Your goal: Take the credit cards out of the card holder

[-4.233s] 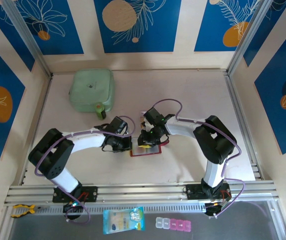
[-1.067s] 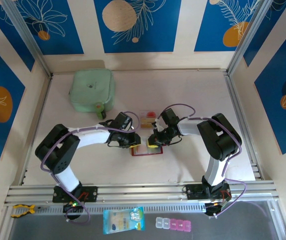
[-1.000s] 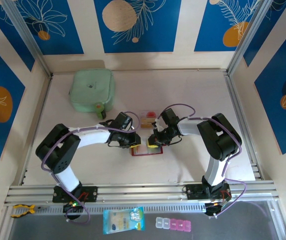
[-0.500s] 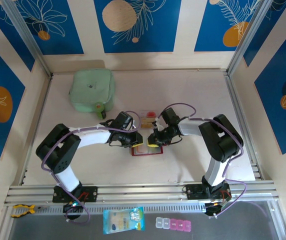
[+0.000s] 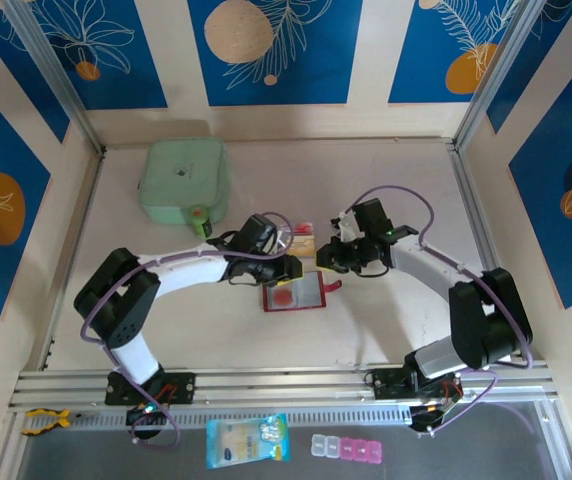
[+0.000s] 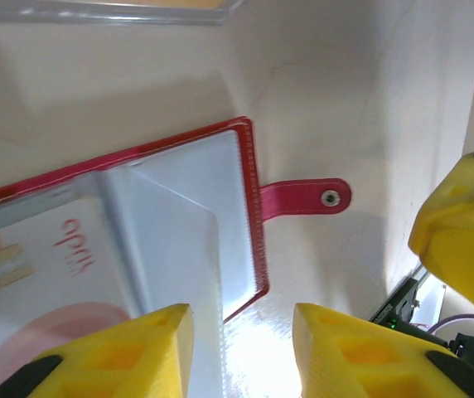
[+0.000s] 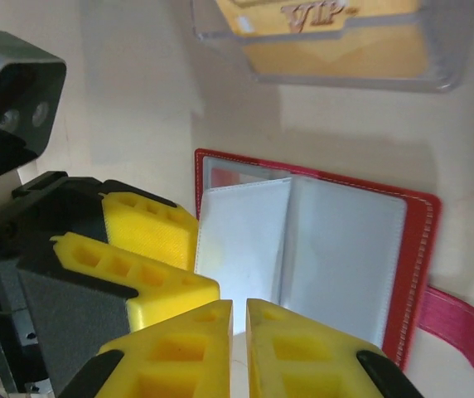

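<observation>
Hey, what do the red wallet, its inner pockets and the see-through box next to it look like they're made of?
Wallet: probably faux leather or vinyl, smooth red with stitching along the edge. Pockets: thin clear plastic film, greyish, catching glare. Box: rigid clear plastic, by its straight glossy walls; a yellow card shows through.

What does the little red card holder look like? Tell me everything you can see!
The card holder lies open and flat on the table. Its cover looks like red leather with a stitched edge. Inside are greyish clear pockets; one shows a pale card with red print. A red tab with a small metal snap sticks out on the right, undone. The open left gripper hangs by its left edge; I cannot tell if it touches.
</observation>
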Controlling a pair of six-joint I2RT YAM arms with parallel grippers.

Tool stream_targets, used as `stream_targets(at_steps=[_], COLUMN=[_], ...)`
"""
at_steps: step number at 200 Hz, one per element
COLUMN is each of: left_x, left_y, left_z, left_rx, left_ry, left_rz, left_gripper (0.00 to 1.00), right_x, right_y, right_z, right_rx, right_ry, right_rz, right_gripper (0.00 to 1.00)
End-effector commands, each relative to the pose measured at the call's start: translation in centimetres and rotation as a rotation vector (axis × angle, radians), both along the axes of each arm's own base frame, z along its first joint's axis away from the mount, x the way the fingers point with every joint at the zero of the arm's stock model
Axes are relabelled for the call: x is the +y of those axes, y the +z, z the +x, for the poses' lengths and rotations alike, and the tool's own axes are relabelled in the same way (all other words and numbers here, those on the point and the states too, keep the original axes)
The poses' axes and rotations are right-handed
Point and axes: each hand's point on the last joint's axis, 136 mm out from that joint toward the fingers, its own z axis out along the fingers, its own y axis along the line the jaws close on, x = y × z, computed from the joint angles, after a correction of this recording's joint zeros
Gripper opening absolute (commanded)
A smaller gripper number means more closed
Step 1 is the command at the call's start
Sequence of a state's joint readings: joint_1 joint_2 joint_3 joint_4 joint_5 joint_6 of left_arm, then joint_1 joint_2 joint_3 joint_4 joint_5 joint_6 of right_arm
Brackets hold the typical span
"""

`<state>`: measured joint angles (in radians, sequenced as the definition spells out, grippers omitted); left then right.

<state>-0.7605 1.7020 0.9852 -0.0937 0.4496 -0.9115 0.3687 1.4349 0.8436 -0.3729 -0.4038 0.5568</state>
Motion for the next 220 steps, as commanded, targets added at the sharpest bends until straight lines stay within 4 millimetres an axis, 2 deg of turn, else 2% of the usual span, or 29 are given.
stream_targets(at_steps=[1,42,86,155,170,194,220], left_x=[-1.3,-3.0,-4.9,-4.3,-4.5,-4.7,-4.0], left_y=[-0.2,-1.0,-2.4,-4.6,-4.3,-2.7,-0.9], left_z=[-0.4,-0.5,-0.6,-0.9,-0.8,-0.4,0.1], left_rx=[0.026,0.035,0.049,0.069,0.064,0.024,-0.033], left_ry=[-0.035,-0.062,-0.078,-0.078,-0.080,-0.078,-0.066], left_rz=[0.001,0.005,-0.002,0.059,0.048,0.021,0.024], left_gripper=[0.40,0.41,0.42,0.42,0.42,0.42,0.42], right_x=[-1.9,-3.3,-4.0,-4.2,-4.1,-3.9,-3.3], right_y=[-0.8,-0.4,-0.2,0.1,0.3,0.5,0.7], right_z=[-1.3,-1.5,-2.1,-2.3,-2.3,-2.3,-2.3], right_rx=[0.042,0.040,0.041,0.043,0.044,0.046,0.051], right_ry=[-0.033,-0.070,-0.086,-0.090,-0.089,-0.089,-0.078], right_rz=[-0.040,-0.030,-0.031,-0.025,-0.022,-0.016,-0.009], right_gripper=[0.13,0.13,0.15,0.16,0.16,0.16,0.16])
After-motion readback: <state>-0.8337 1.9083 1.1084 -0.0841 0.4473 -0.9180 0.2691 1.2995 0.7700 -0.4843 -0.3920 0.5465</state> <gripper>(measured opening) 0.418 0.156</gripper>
